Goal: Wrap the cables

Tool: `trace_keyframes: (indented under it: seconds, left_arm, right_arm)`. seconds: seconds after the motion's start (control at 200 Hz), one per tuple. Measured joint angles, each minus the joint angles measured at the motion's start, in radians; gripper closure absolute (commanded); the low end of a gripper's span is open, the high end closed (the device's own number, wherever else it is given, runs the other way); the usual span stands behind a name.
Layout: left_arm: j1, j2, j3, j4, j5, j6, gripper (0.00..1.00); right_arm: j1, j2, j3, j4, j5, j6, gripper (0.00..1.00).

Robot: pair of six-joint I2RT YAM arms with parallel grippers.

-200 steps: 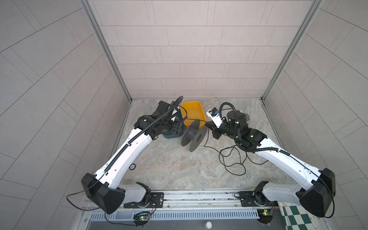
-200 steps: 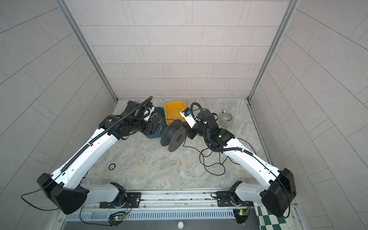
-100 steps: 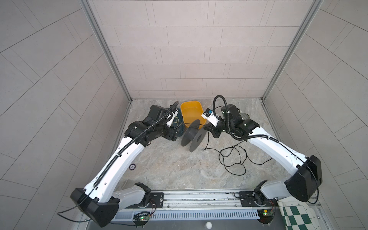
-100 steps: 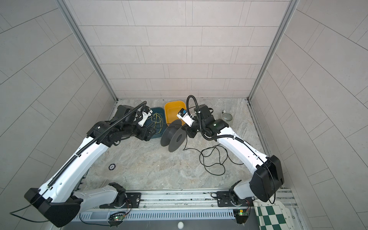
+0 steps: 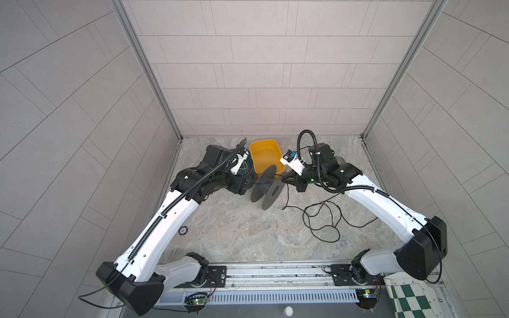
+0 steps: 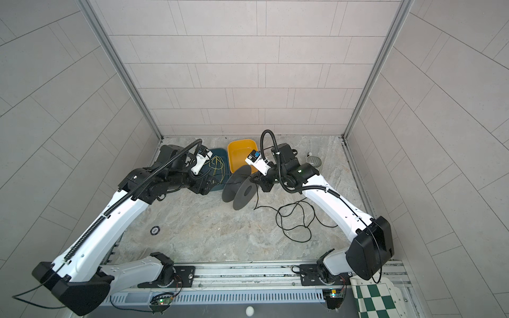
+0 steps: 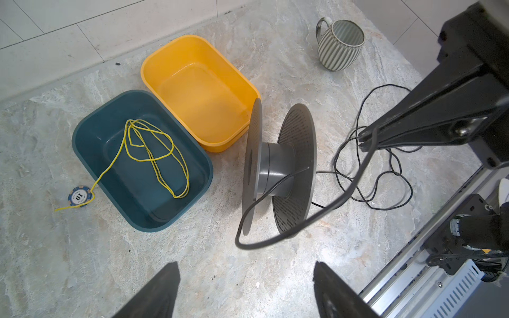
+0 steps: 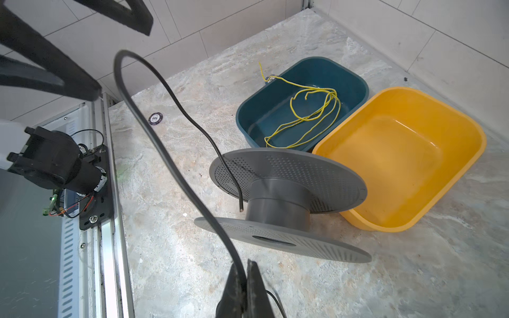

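Black cable (image 5: pixel 321 220) is seen in both top views, lying in loose loops on the marbled surface (image 5: pixel 234 228) to the right of a grey spool (image 5: pixel 266 187) that stands on its flange rims. One strand is led up from the loops to the right gripper (image 5: pixel 288 179), which is placed just beside the spool. The left gripper (image 6: pixel 210 186) is held on the spool's other side, over a teal tub (image 6: pixel 220 158).

In the left wrist view, the left gripper (image 7: pixel 244 265) is spread wide, with nothing between its fingers. The cable is arched from the right gripper's tip round the near flange to the hub. A yellow-green cord (image 7: pixel 154 154) is coiled in the teal tub, and a yellow tub (image 7: pixel 198 90) is set beside it.

In the right wrist view, the right gripper (image 8: pixel 242 271) is clenched on the cable. The cable is curved up and back down, and its cut end is hung just beside the hub.
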Motion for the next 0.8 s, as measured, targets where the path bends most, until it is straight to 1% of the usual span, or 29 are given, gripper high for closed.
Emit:
trace_keyframes:
  seconds: [0.105, 0.305, 0.53, 0.801]
  left_arm:
    - [0.000, 0.021, 0.000, 0.006, 0.003, 0.000, 0.22]
    - [0.000, 0.067, 0.000, 0.019, 0.002, 0.000, 0.22]
    - [0.000, 0.097, 0.000, 0.042, 0.003, 0.000, 0.21]
    - [-0.022, 0.141, -0.004, 0.132, 0.005, 0.034, 0.19]
  right_arm:
    - [-0.003, 0.016, 0.000, -0.003, 0.032, -0.007, 1.00]
    - [-0.019, 0.072, -0.010, 0.005, 0.048, -0.006, 1.00]
    - [-0.032, 0.076, -0.040, 0.023, 0.072, -0.006, 1.00]
    - [-0.047, 0.072, -0.101, 0.064, 0.134, 0.006, 1.00]
